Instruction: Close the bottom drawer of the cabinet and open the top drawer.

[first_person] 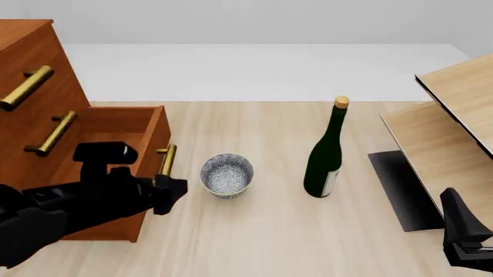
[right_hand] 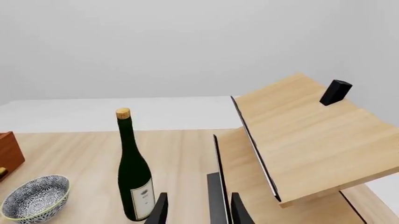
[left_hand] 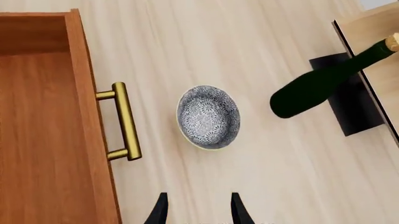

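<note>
Black left gripper (left_hand: 197, 211) fingers parted, holding nothing, above the table just outside the drawer front | brass bar handle (left_hand: 125, 121) beside them, long axis along that front | bottom drawer (first_person: 123, 135) pulled out of the cabinet (first_person: 31, 75); top drawer (first_person: 23, 57) shut | right gripper (right_hand: 197, 211) parted, empty, well apart: left arm nearer.

Reddish-brown wood: cabinet (first_person: 31, 52) and bottom drawer (first_person: 150, 138) — brass bar handles. Blue-and-white floral print, pale rim: bowl (first_person: 226, 175). Dark green glass, white label, tan cork: bottle (first_person: 326, 153). Pale light wood, black edging: shelf unit (first_person: 454, 115). Light wood grain: table (first_person: 277, 231). Black: both grippers.
</note>
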Robot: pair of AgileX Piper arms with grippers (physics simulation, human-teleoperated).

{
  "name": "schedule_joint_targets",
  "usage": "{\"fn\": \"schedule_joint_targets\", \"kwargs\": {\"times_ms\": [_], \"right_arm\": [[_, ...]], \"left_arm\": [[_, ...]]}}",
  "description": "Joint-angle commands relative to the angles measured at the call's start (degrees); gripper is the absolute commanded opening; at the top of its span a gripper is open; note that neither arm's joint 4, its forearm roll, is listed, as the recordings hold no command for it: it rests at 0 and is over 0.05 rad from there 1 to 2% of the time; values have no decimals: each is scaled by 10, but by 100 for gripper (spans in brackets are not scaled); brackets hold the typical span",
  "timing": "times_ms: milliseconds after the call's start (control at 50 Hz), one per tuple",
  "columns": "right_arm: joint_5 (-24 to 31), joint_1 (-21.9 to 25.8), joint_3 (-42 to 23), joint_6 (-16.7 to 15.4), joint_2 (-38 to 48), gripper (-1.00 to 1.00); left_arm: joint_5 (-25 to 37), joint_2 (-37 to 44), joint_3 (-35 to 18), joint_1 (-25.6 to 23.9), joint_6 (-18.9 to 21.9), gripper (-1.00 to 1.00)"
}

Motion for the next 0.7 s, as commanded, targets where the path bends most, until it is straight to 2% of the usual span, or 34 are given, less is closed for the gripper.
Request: {"fn": "schedule_joint_targets", "kwargs": {"times_ms": [20,220,380,700], "right_arm": [[0,1,0,0,1,100],[-2,1,0,1,2,100],[-4,1,-1,2,5,100],[-4,2,-1,2,5,100]], "left_arm": [[-21,16,26,10,-4,100],[-41,29,50,24,-10,100],[-64,46,70,11,-27,100],[-81,56,84,21,-26,100]]}}
